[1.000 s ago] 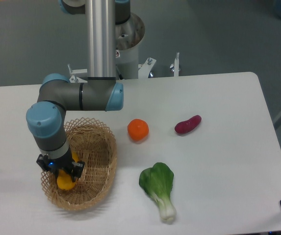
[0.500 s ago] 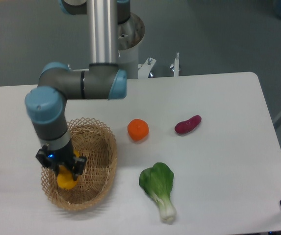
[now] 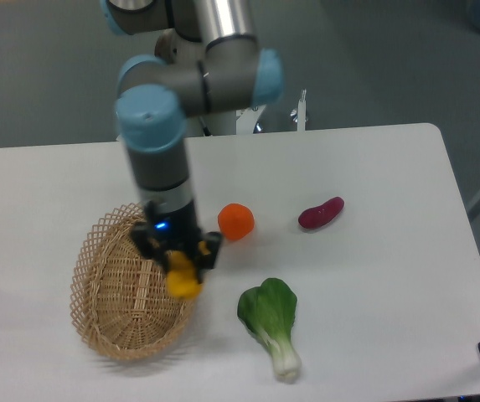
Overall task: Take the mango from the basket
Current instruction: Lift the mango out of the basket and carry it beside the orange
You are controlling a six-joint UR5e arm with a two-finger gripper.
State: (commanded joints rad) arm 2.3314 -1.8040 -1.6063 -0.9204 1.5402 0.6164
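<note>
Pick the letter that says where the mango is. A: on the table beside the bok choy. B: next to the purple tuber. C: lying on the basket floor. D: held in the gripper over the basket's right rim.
D: the gripper is shut on the mango, above the right rim of the basket.

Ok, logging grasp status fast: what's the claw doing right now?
Claw: closed on the mango, over the basket rim.

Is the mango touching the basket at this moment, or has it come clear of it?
It has come clear of it. In the fixed camera view the mango, held in the gripper, overlaps the basket rim, but it is well above it.
</note>
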